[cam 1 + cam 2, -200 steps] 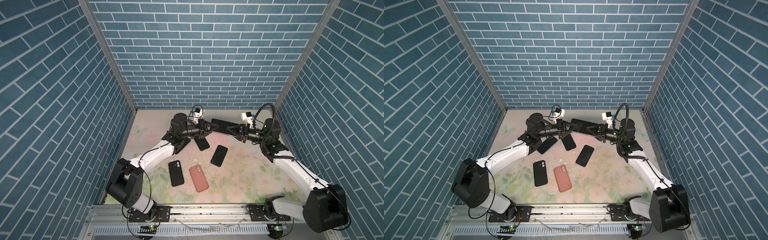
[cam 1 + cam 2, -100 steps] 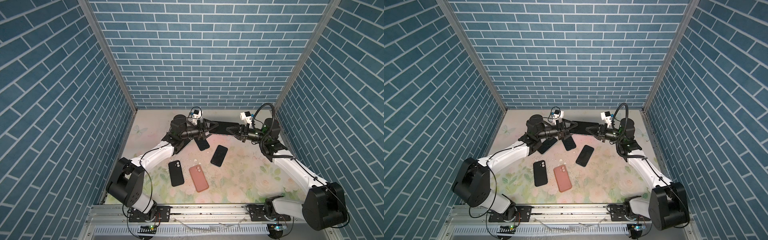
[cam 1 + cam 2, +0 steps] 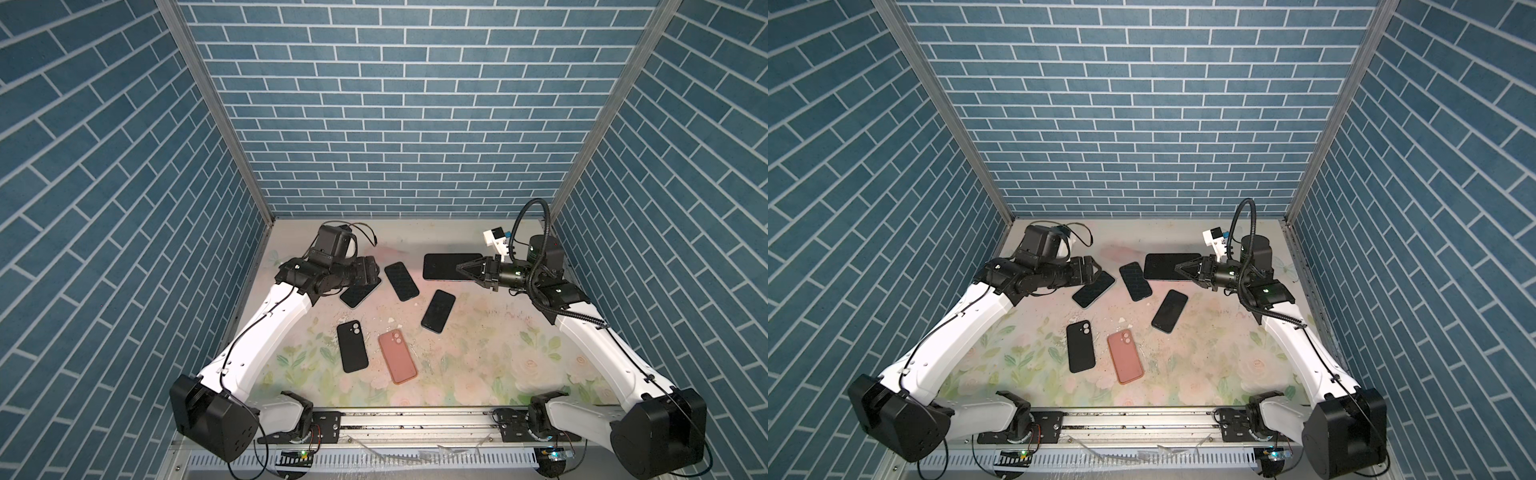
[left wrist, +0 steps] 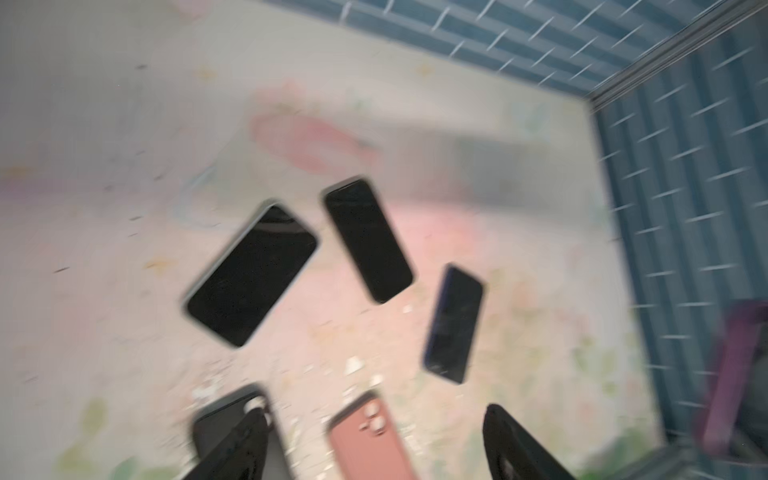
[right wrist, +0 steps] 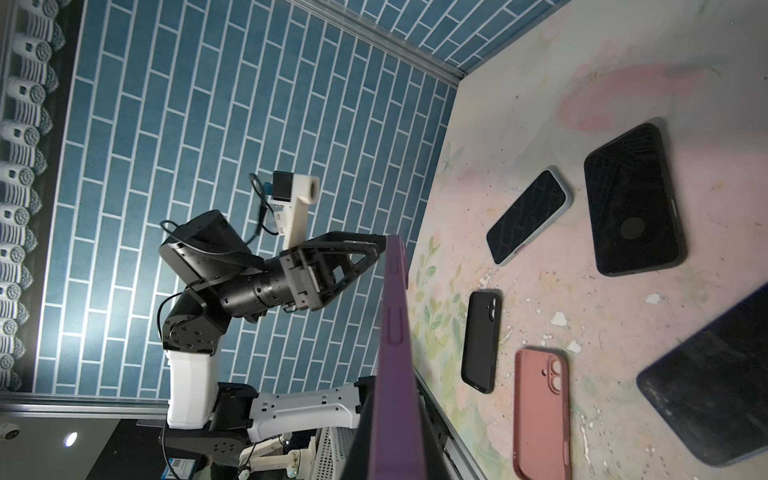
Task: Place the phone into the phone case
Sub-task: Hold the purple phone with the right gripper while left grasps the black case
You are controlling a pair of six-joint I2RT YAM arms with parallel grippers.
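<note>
Floral mat, left fingers now spread and pulled back, right fingers alone pinching purple-cased phone

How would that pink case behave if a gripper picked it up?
The pink case looks matte and rubbery, so probably grippy, not slippery. Lying flat, open side up, it should not roll, though its low edge may be hard to catch. No phone is inside; empty, it would likely flex.

Even, bright light; left wrist view blurred (badly).
</note>
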